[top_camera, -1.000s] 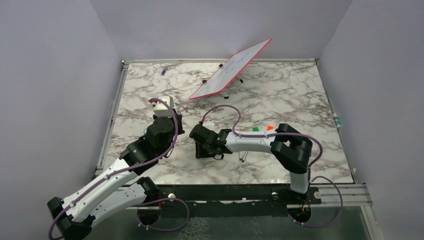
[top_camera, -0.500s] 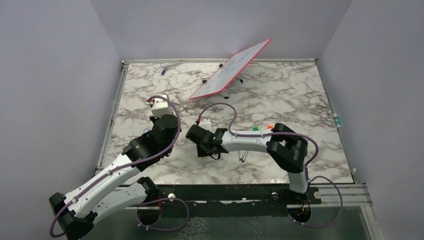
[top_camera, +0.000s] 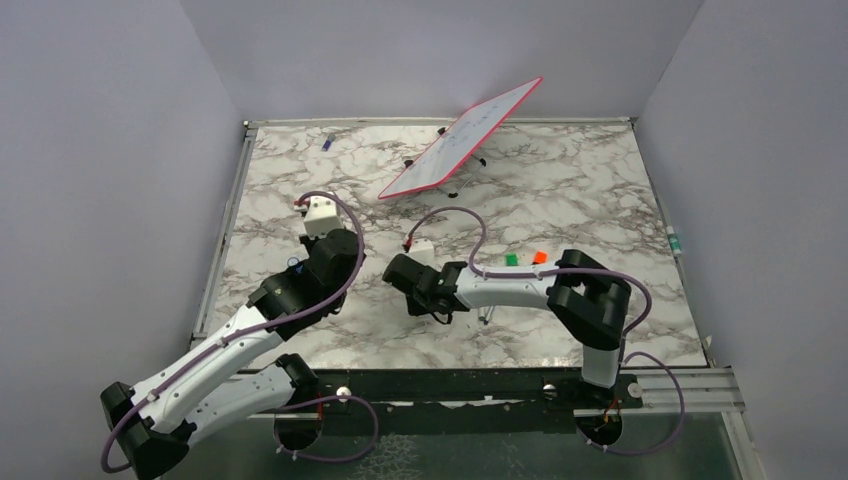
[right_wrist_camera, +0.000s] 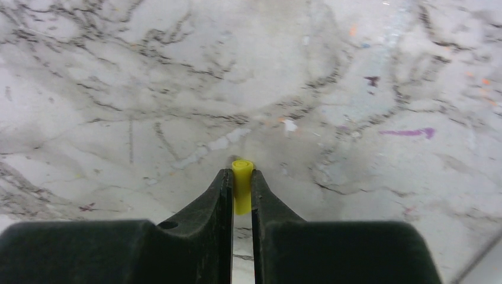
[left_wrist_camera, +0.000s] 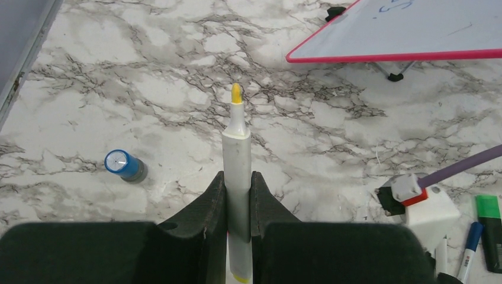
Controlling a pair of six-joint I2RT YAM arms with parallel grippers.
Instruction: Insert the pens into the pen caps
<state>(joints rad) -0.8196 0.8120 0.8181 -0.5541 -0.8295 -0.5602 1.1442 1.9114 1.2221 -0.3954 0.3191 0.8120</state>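
Note:
My left gripper (left_wrist_camera: 237, 177) is shut on a white-barrelled pen (left_wrist_camera: 236, 151), whose bare yellow tip points away from me over the marble table. My right gripper (right_wrist_camera: 241, 177) is shut on a small yellow pen cap (right_wrist_camera: 242, 183), held close above the table. In the top view both grippers sit mid-table, the left (top_camera: 322, 245) a short way left of the right (top_camera: 425, 300). A dark blue cap (left_wrist_camera: 123, 165) stands upright on the table left of the held pen. A green cap (top_camera: 511, 258) and an orange cap (top_camera: 540, 256) lie behind the right forearm.
A red-framed whiteboard (top_camera: 460, 140) stands tilted at the back. A blue-ended pen (left_wrist_camera: 469, 239) and a green-ended black highlighter (left_wrist_camera: 490, 228) lie near the right arm. A small purple item (top_camera: 327, 142) lies at the back left. The table has raised metal edges (top_camera: 225, 230).
My right gripper has shifted a little to the right and closed on the yellow cap. My left wrist has moved slightly and still holds the pen.

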